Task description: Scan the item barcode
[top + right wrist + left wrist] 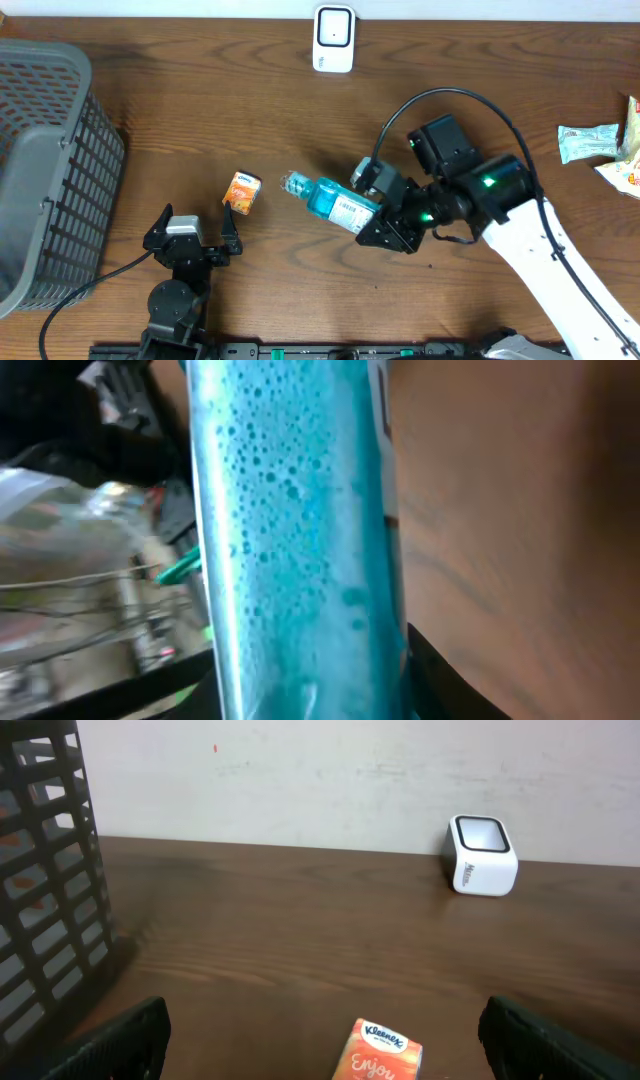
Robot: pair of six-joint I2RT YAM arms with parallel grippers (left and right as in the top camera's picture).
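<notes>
Presently, the blue bottle sits near the middle of the tabletop, neck pointing left, white label turned upward. The right fingers are closed narrow across its lower body, one on each side. In the right wrist view, bubbly blue liquid fills about the middle third of the picture. We cannot tell whether the bottle is lifted or resting on the wood.

The scanner stands at the far edge, well apart from the bottle. We judge the grip sits low on the body so the label stays uncovered and can be turned toward the scanner's face. That carry and turn looks like the work ahead, with nothing scanned yet.

The left fingers are spread wide and hold nothing. They rest low, just on the near side of a small orange tissue pack that sits between bottle and basket. We read this as waiting, clear of the right arm's path.

Snack packets lie at the far right edge, untouched.
</notes>
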